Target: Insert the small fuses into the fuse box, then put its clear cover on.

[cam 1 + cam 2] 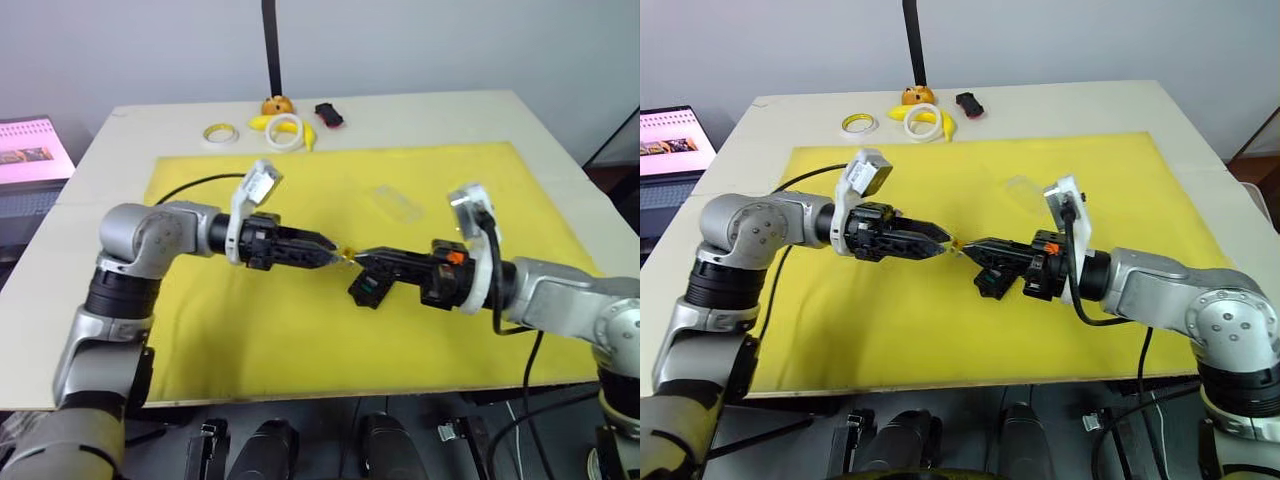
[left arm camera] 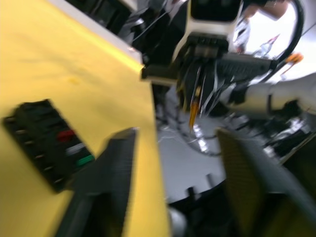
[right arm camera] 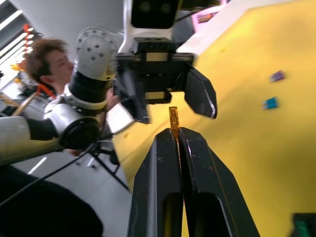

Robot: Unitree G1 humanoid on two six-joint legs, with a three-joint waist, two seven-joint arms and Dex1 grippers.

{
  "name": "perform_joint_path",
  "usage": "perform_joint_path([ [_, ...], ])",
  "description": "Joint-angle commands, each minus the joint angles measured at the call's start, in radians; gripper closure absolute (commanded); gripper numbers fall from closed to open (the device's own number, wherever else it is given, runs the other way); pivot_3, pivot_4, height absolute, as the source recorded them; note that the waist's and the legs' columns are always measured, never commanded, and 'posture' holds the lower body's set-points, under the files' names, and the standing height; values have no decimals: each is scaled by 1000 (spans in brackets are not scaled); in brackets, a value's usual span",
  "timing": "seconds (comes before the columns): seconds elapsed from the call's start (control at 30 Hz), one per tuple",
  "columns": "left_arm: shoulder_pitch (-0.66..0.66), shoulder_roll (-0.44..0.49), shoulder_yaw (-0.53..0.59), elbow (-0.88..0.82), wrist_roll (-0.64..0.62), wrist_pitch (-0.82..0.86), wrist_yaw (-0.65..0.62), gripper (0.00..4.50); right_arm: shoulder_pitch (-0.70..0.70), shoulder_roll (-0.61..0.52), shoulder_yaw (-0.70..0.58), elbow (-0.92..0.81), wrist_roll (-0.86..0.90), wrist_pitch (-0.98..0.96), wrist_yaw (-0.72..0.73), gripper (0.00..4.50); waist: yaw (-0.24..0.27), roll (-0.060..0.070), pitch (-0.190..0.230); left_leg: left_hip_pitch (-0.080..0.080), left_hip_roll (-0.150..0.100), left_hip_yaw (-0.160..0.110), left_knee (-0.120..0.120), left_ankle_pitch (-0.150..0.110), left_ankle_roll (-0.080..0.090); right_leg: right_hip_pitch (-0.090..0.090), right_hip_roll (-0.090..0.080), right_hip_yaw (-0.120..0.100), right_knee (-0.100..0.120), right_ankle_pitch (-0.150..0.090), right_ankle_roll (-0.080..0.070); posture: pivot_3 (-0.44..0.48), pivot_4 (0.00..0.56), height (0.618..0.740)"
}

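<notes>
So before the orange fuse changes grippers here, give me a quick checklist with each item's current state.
1. Right gripper shut on the orange fuse: ok.
2. Left gripper open, fingers either side of the fuse: ok.
3. Left fingers closed on the fuse: not ok, a gap on both sides.
4. Fuse box resting on the yellow mat with free slots: ok; red, grey and green fuses seated.
5. Clear cover off the box, lying on the mat: ok.
6. Fuse blades facing the correct way: cannot tell.
</notes>
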Motion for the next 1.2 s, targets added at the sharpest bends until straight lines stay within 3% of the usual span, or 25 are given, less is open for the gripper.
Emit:
perform_joint_path([
  [0.03,-2,1,-10,-22,73,-148,-2,730,55,-52,-92,-60,-14,-29,-3,4500,5,0,0,0,0,0,0,0,0,0,0,0,0,0,0,0,150,740],
  [0.13,41,-30,-37,-54,153,-294,28,730,126,-109,-128,-89,-173,-46,43,4500,12,0,0,0,0,1,0,0,0,1,0,0,-1,0,0,0,150,740],
  [0.23,71,-51,-90,-47,245,-449,13,42,162,-150,-73,-102,-397,-101,114,4500,14,0,0,0,0,2,0,0,0,1,0,0,-1,0,0,0,150,740],
  [0.53,17,-143,-200,195,436,-775,-63,42,133,-115,117,-61,-795,-233,246,4500,17,-1,0,0,0,3,0,0,0,1,0,0,-1,0,0,0,150,740],
  [0.83,-79,-243,-211,463,542,-994,-116,42,98,-60,190,9,-999,-284,315,4500,19,-1,0,0,-1,3,1,0,0,1,0,0,-1,0,0,0,150,740],
  [1.2,-98,-271,-197,529,579,-1051,-129,42,95,-4,211,37,-1121,-302,367,4500,14,-1,0,0,-1,2,1,0,0,0,0,0,-1,0,0,0,150,740],
])
